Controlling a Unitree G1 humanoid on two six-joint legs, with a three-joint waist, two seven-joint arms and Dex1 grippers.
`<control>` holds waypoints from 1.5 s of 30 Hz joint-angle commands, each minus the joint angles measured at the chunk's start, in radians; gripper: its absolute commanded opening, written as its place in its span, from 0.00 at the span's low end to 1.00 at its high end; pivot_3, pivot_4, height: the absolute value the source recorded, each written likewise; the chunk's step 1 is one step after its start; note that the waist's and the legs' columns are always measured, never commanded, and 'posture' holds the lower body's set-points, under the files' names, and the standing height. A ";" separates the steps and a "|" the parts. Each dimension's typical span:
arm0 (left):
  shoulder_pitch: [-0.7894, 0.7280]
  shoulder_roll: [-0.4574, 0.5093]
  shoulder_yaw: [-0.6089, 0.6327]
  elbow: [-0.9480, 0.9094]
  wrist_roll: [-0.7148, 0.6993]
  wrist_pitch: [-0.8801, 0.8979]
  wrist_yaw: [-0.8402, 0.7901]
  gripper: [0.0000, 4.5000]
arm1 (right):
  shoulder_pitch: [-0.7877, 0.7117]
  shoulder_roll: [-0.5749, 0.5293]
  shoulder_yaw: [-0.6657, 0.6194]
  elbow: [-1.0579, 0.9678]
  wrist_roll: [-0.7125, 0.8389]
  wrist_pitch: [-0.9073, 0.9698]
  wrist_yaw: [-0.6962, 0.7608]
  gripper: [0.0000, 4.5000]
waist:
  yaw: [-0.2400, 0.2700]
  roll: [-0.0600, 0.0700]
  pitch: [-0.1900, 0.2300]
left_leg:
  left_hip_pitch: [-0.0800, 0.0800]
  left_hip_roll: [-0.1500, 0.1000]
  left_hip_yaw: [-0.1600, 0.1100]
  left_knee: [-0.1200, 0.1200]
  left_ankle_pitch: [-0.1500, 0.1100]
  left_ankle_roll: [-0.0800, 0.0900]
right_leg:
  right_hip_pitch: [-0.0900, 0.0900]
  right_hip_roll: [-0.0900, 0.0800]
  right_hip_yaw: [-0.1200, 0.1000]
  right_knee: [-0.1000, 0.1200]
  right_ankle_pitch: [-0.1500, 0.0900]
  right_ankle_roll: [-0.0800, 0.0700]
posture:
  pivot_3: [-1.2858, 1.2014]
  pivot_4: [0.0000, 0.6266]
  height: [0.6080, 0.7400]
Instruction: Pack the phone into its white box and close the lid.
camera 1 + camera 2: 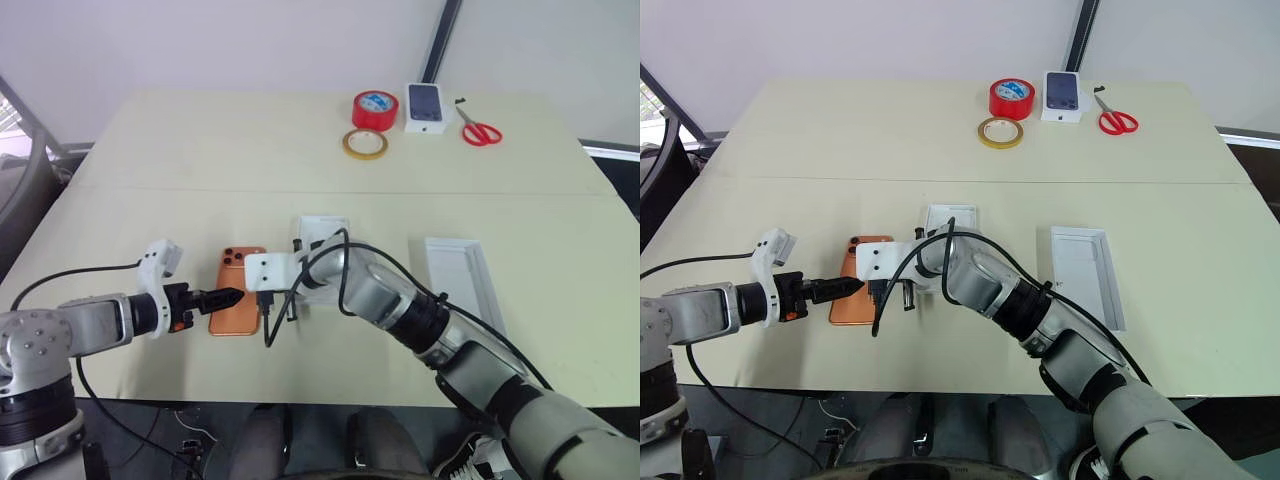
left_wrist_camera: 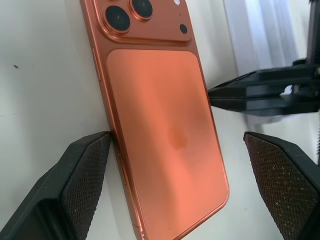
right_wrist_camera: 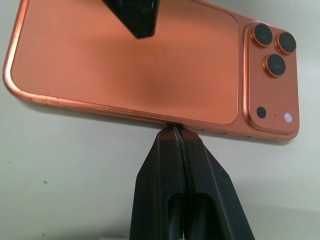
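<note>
The phone (image 1: pixel 237 291) lies flat on the pale table (image 1: pixel 200 180) – tape rolls (image 1: pixel 374 109) and scissors (image 1: pixel 479 129) sit far back. The left gripper (image 2: pixel 175 195) is spread wide around it; the right gripper (image 3: pixel 177 131), fingers pressed together, touches its edge beside the white box (image 1: pixel 462 279).

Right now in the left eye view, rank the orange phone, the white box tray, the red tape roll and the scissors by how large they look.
1. white box tray, largest.
2. orange phone.
3. red tape roll and red-handled scissors: look about alike, so unranked. Both lie at the table's far edge, so they look smaller than they are.

Phone (image 2: pixel 165 135) flanked — left fingers (image 2: pixel 75 185) straddle it, right gripper (image 3: pixel 175 131) seemingly touching its edge.
</note>
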 commanded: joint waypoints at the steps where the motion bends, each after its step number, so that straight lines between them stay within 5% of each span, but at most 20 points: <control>1: -0.012 -0.041 -0.011 0.032 -0.110 0.029 0.020 0.99 | 0.016 0.015 0.007 -0.034 0.001 -0.001 0.000 0.00 | 0.000 0.000 0.000 | 0.000 0.000 0.000 0.000 0.000 0.000 | 0.000 0.000 0.000 0.000 0.000 0.000 | 0.52 0.24 0.89; 20: -0.013 -0.050 0.058 0.122 -0.301 -0.034 0.250 0.99 | 0.030 0.020 -0.004 -0.042 -0.001 0.026 -0.011 0.00 | -0.011 -0.001 0.000 | 0.000 0.001 0.000 -0.001 0.000 0.000 | -0.001 0.001 0.001 0.000 0.000 0.000 | 0.52 0.24 0.89; 24: 0.008 -0.048 0.057 0.151 -0.371 -0.081 0.311 0.70 | 0.031 0.019 -0.006 -0.041 -0.001 0.026 -0.014 0.00 | -0.011 -0.001 0.000 | 0.000 0.001 0.000 -0.002 0.000 0.000 | -0.002 0.001 0.001 0.000 0.000 0.000 | 0.52 0.24 0.89; 29: 0.047 -0.040 0.037 0.174 -0.456 -0.146 0.379 0.13 | 0.029 0.016 -0.009 -0.043 -0.002 0.026 -0.019 0.00 | -0.009 -0.002 0.000 | 0.000 0.001 0.000 -0.002 0.000 0.000 | -0.002 0.001 0.001 -0.001 0.000 0.000 | 0.52 0.24 0.89; 38: 0.116 0.012 -0.038 0.173 -0.716 -0.337 0.492 0.13 | 0.038 -0.062 -0.082 -0.188 0.010 0.058 -0.019 0.00 | -0.007 -0.003 0.001 | -0.002 0.001 0.000 -0.003 0.000 0.000 | -0.004 0.000 0.001 -0.002 0.000 -0.001 | 0.52 0.24 0.89; 41: 0.114 0.017 -0.072 0.153 -0.805 -0.423 0.532 0.00 | 0.067 -0.107 -0.178 -0.331 0.050 0.104 -0.021 0.00 | -0.005 -0.003 0.001 | -0.004 0.001 0.000 -0.003 0.000 0.000 | -0.004 -0.001 0.000 -0.002 0.000 -0.001 | 0.52 0.24 0.89; 45: 0.059 -0.004 -0.111 0.114 -0.848 -0.512 0.551 0.00 | 0.150 -0.178 -0.366 -0.523 0.157 0.127 -0.013 0.00 | 0.001 -0.003 0.001 | -0.009 0.001 0.000 -0.002 0.000 -0.001 | -0.005 -0.001 0.000 -0.002 0.000 -0.001 | 0.52 0.24 0.89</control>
